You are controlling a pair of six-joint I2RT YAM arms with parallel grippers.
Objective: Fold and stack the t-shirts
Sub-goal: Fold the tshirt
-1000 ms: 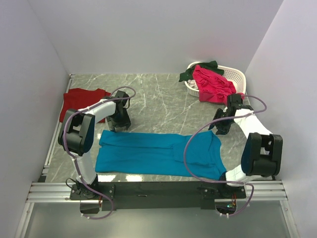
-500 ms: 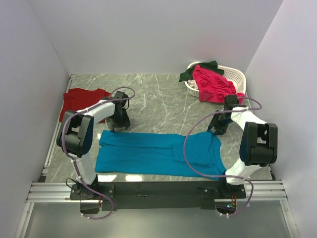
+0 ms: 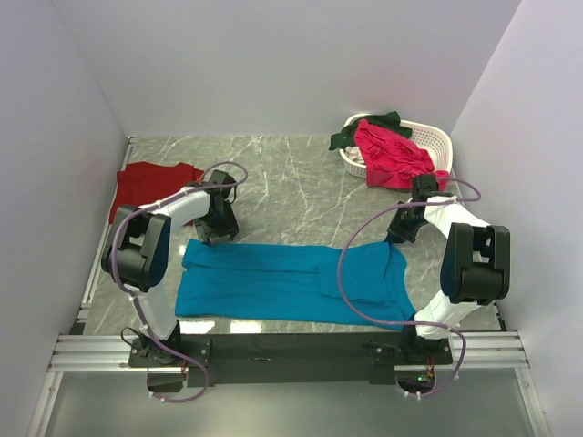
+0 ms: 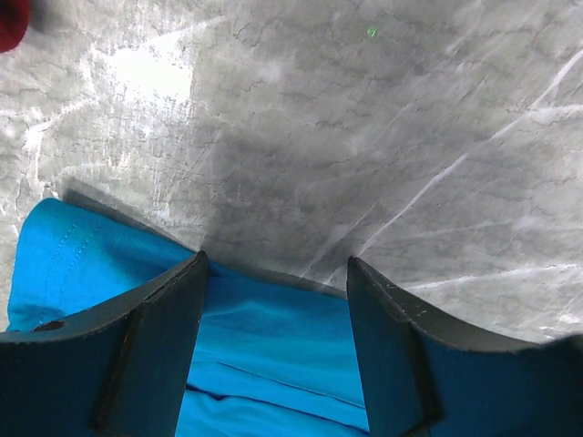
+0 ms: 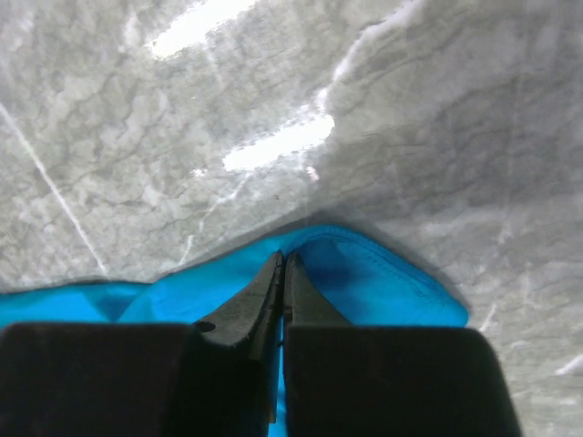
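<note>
A teal-blue t-shirt [image 3: 273,282] lies spread flat and wide near the table's front edge. My left gripper [image 3: 208,235] stands open over the shirt's far left edge, and in the left wrist view its gripper [image 4: 275,264] straddles the blue cloth [image 4: 264,346] with a finger on each side. My right gripper [image 3: 398,238] is at the shirt's far right corner. In the right wrist view that gripper [image 5: 284,259] is shut, with the hemmed edge of the blue cloth [image 5: 383,282] bunched up around its tips.
A dark red t-shirt [image 3: 150,185] lies folded at the left edge of the table. A white slatted basket [image 3: 428,137] at the back right holds a bright pink shirt [image 3: 393,157] and a dark green one [image 3: 364,130]. White walls close in on three sides.
My right gripper came down and forward to the shirt's far right corner, then closed on the cloth edge. The left arm has barely moved.
</note>
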